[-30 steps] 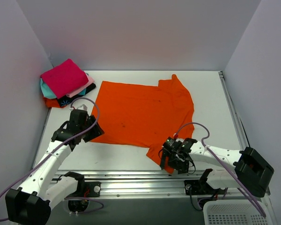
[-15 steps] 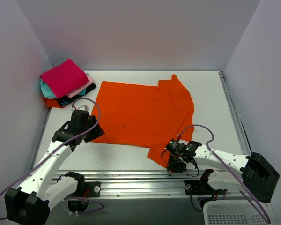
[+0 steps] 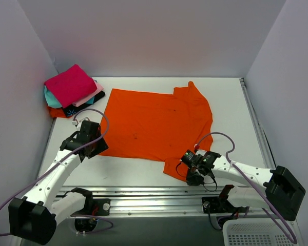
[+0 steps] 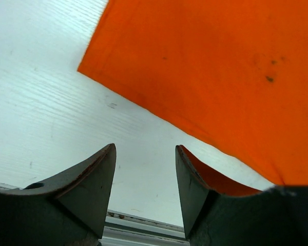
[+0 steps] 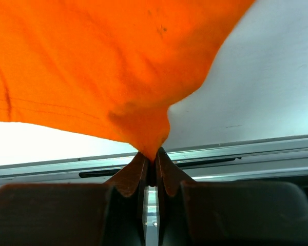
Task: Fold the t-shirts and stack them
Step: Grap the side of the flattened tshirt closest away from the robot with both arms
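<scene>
A large plain orange t-shirt point(image 3: 154, 123) lies spread flat on the white table point(image 3: 231, 102). My right gripper point(image 3: 191, 177) is at the shirt's near right sleeve. In the right wrist view it point(image 5: 153, 160) is shut on a pinched fold of the orange cloth point(image 5: 113, 77), which is drawn up into a peak. My left gripper point(image 3: 94, 147) hovers by the shirt's near left corner. In the left wrist view it point(image 4: 145, 174) is open over bare table, and the shirt corner point(image 4: 195, 61) lies just beyond the fingertips. Folded t-shirts point(image 3: 72, 88) are stacked at the back left, magenta on top.
A metal rail point(image 3: 143, 195) runs along the table's near edge and another rail point(image 3: 256, 123) along its right side. A white mesh basket point(image 3: 251, 233) sits below the table at the near right. Plain walls close in the left, back and right.
My right gripper has closed on the shirt's near right sleeve and bunched the cloth there. My left gripper has shifted slightly left and stays open.
</scene>
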`<state>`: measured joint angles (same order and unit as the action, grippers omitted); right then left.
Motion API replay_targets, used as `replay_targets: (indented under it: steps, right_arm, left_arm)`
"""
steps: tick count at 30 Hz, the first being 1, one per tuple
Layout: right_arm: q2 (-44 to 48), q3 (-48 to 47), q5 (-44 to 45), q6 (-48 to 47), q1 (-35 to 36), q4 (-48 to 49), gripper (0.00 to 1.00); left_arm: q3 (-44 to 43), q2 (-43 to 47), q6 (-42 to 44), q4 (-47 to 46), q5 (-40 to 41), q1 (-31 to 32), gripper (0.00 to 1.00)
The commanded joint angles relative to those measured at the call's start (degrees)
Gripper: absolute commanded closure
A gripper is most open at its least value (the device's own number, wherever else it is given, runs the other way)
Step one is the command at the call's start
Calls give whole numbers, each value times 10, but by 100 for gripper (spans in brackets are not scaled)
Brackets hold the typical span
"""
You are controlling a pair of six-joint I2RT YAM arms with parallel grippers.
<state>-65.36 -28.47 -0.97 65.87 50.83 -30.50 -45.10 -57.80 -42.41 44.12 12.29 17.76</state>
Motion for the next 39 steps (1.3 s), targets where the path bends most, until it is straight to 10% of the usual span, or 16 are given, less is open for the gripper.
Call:
replay_targets:
  steps: [1,39]
  right_arm:
    - [-6,-36,53,-13,1,-58,100]
    - [-22,-92,62,-86,-51,-120,100]
  left_arm:
    - [-7,-16,-30,10,49,-15,41]
    - [62,-179,-45,-187,-6,-168,46]
